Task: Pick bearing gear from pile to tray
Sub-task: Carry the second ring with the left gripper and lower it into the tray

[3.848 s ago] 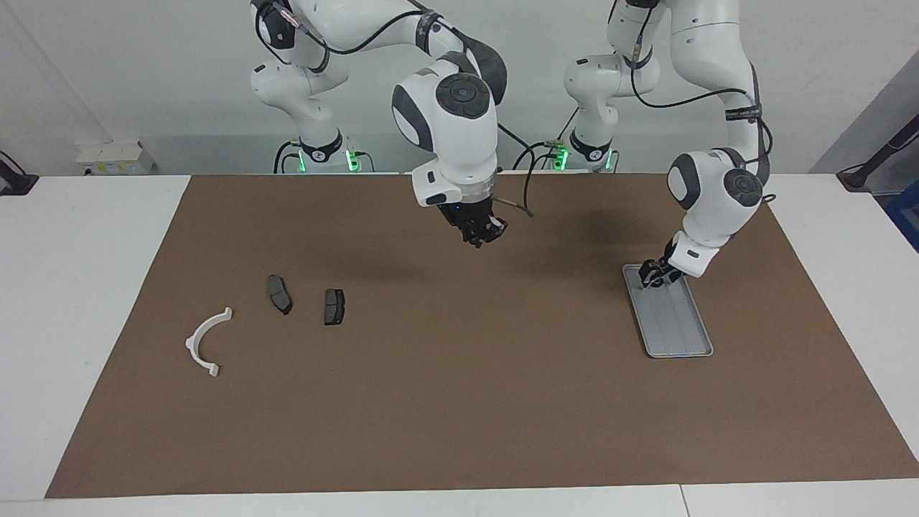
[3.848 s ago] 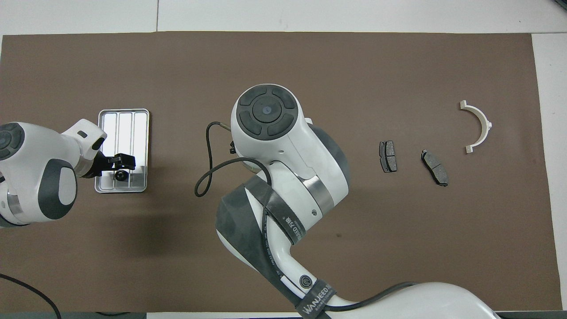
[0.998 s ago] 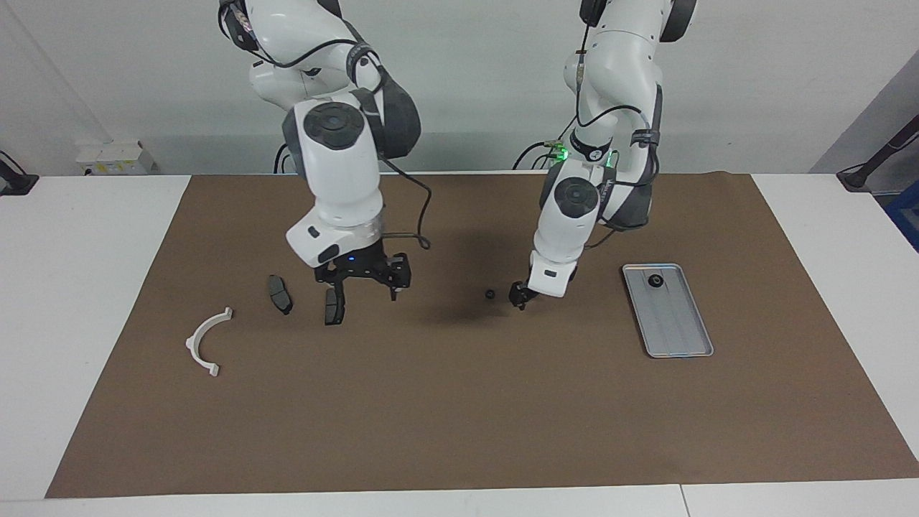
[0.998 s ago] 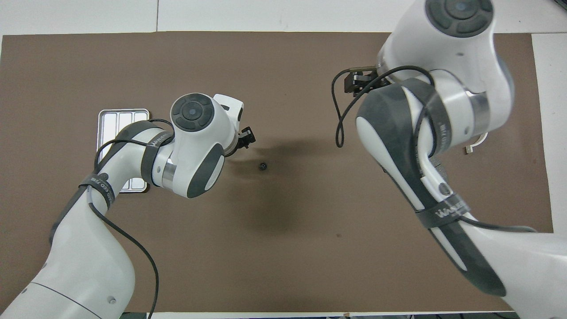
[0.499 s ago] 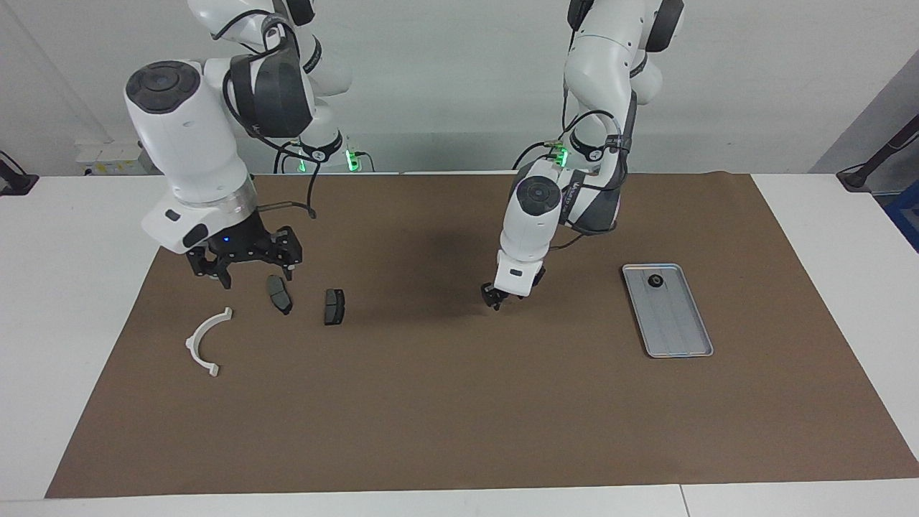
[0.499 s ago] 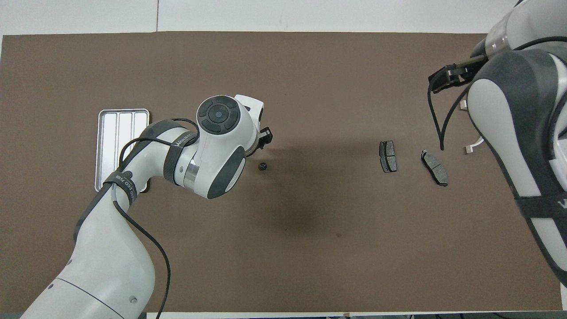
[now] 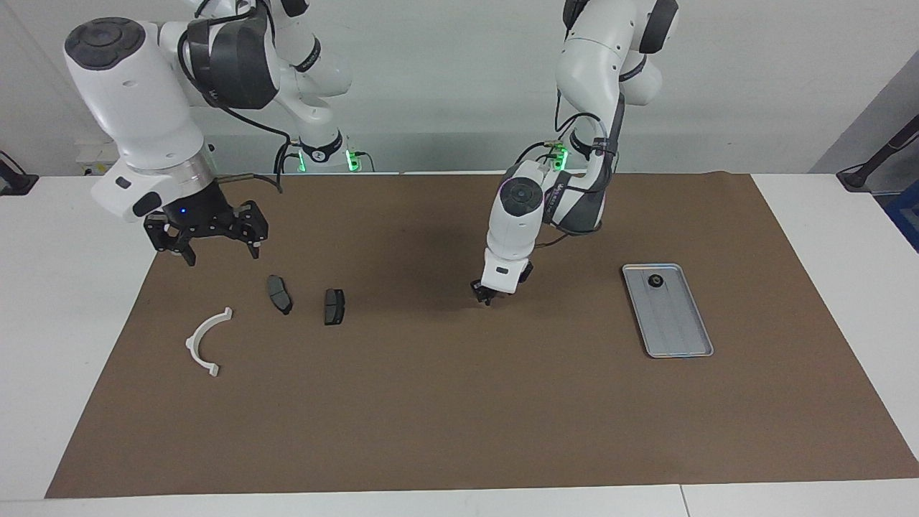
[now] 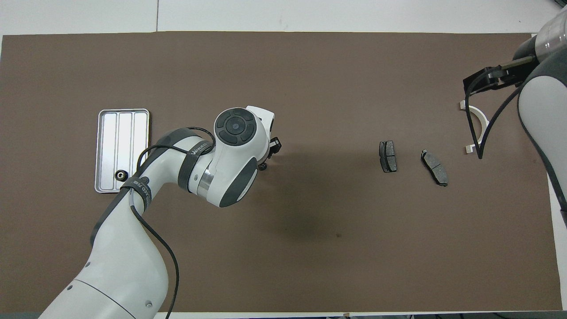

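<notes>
Strap (image 8: pixel 138 185) on left arm: white lettering, partly legible, "WANJEED". No other readable text.

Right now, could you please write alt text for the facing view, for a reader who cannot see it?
The left end effector is down on the brown mat, at a small black round piece. A second black piece lies in the metal tray. The right end effector, open, hovers near two grey plates and a white half-ring.
</notes>
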`<state>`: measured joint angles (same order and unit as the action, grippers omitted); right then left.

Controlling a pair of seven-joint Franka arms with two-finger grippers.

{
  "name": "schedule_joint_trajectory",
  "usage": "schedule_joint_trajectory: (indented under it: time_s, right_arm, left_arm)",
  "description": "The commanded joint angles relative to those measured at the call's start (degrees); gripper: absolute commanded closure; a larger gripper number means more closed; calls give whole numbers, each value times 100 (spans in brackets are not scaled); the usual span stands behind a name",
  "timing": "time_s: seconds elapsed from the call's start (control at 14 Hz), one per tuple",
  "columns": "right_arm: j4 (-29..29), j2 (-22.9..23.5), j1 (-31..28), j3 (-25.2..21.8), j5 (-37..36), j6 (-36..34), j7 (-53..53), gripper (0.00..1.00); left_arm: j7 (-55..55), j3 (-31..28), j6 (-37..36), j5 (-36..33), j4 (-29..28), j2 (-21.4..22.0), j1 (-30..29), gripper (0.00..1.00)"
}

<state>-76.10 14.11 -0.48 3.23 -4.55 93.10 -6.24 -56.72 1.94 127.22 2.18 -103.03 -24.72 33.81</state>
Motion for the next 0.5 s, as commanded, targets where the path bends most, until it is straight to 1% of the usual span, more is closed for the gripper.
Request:
schedule_joint_trajectory:
  time_s: [0.0, 0.14, 0.29, 0.43]
  right_arm:
    - [-133, -215, -137, 55, 104, -143, -159, 0]
    - [-334, -469, -137, 46, 112, -143, -159, 0]
    - [-571, -732, -137, 37, 130, -160, -141, 0]
    - [-1141, -1092, -111, 2, 174, -100, -89, 0]
  left_arm:
    - [-147, -107, 242, 63, -235, 55, 178, 42]
    - [-269, -115, 260, 63, -244, 55, 178, 49]
    - [-278, -107, 286, 63, -244, 55, 187, 51]
    - [-278, -107, 408, 63, -279, 55, 187, 51]
